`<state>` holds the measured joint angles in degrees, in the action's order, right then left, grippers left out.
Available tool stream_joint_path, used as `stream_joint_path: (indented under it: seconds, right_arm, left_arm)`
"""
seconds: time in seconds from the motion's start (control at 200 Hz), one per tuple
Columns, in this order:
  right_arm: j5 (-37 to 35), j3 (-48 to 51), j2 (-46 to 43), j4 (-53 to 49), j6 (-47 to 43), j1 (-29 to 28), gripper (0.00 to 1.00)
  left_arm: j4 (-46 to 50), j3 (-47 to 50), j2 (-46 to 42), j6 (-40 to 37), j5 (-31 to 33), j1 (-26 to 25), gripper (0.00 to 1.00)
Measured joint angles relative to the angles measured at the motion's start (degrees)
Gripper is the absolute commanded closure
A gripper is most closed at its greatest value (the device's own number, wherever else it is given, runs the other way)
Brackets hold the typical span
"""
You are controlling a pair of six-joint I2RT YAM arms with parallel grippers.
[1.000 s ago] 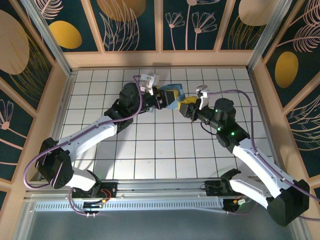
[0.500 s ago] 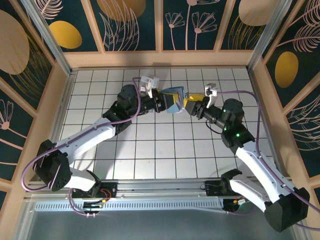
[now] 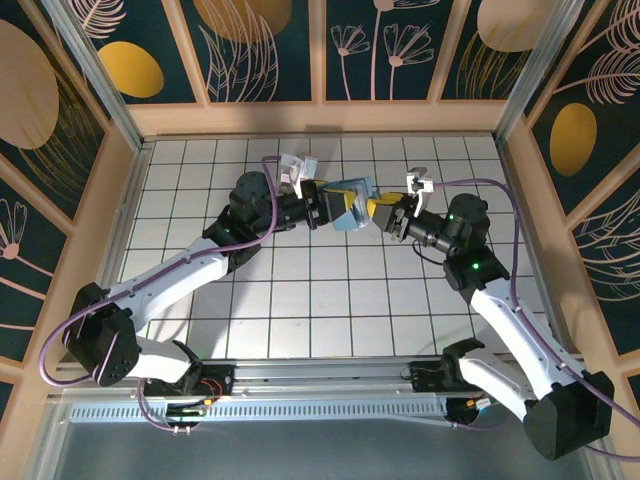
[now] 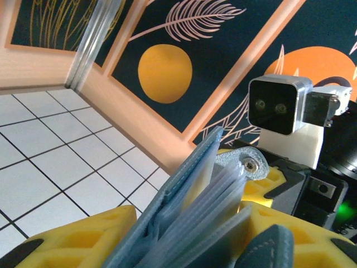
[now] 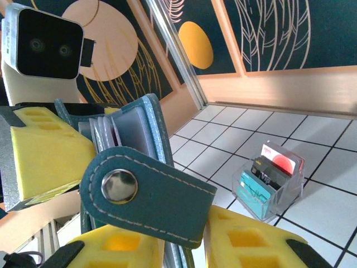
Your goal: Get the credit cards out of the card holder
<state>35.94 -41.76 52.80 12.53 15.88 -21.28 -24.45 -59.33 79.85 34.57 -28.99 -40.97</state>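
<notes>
The slate-blue card holder [image 3: 350, 200] hangs above the tiled floor between the two arms, folded partly open. My left gripper [image 3: 328, 208] is shut on its left side; in the left wrist view the card holder [image 4: 206, 212] stands fanned between the yellow fingers of that gripper [image 4: 189, 248]. My right gripper [image 3: 380, 213] meets it from the right. In the right wrist view that gripper [image 5: 187, 245] has its yellow pads still part open around the card holder's [image 5: 142, 131] lower edge, behind the snap strap [image 5: 150, 195]. Pale sleeves [image 5: 103, 131] fan out; the credit cards inside cannot be made out.
A clear plastic box [image 5: 270, 178] with three cards stands on the white tiles to the left of my right gripper. Wooden walls [image 3: 320, 118] with painted panels close in the floor [image 3: 330, 290] on three sides. Each wrist camera faces the other at close range.
My right gripper has narrowed its fingers around the card holder's edge. The left gripper has shifted slightly with the holder, and both arms have drawn closer.
</notes>
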Motion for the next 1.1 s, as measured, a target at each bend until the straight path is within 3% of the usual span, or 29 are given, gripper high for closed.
stream_joint_path:
  seconds: [0.14,0.24,0.37,0.541,0.616,0.706,0.786,0.861,0.926,1.036,1.071,1.101]
  right_arm:
    - [1.9,0.2,0.8,1.0,0.2,0.2,0.79]
    - [3.9,0.2,1.1,1.1,0.2,0.2,0.67]
    - [5.8,0.2,1.9,1.3,-0.3,0.2,0.68]
    - [7.8,0.2,3.0,1.5,-0.7,0.4,0.92]
    - [8.3,0.1,3.0,1.6,-0.5,0.7,0.94]
    - [8.8,0.1,3.0,1.6,-0.4,0.7,0.77]
    - [9.8,0.1,3.0,1.7,-0.9,0.7,0.76]
    - [10.7,0.1,3.0,1.7,-1.0,0.7,0.83]
    - [11.5,0.1,3.0,1.9,-0.7,1.0,0.97]
    - [12.6,0.1,3.4,2.8,-0.9,1.3,1.00]
    - [12.5,0.1,3.4,2.7,-0.9,1.3,1.00]
    - [12.3,0.0,3.4,2.6,-1.0,1.3,1.00]
  left_arm:
    - [-1.1,0.1,0.0,0.4,-1.8,0.1,0.81]
    - [-2.0,0.2,0.0,0.7,-3.0,0.0,0.81]
    - [-2.2,0.3,-0.2,0.8,-4.1,0.0,0.88]
    - [-2.1,0.9,-0.2,1.1,-4.3,0.2,0.91]
    - [-2.4,0.9,-0.2,1.1,-4.5,0.2,0.91]
    - [-2.4,0.9,-0.2,1.1,-5.1,0.4,0.91]
    - [-2.7,0.9,-0.2,1.1,-6.3,0.3,0.91]
    - [-3.0,0.9,-0.2,1.1,-7.2,0.4,0.92]
    - [-3.3,0.9,-0.2,1.1,-7.9,0.5,0.91]
    - [-3.6,0.9,-0.2,1.1,-8.1,0.7,0.86]
    - [-3.6,0.9,-0.2,1.1,-8.0,0.7,0.78]
    - [-3.6,0.9,-0.2,1.0,-7.9,0.7,0.66]
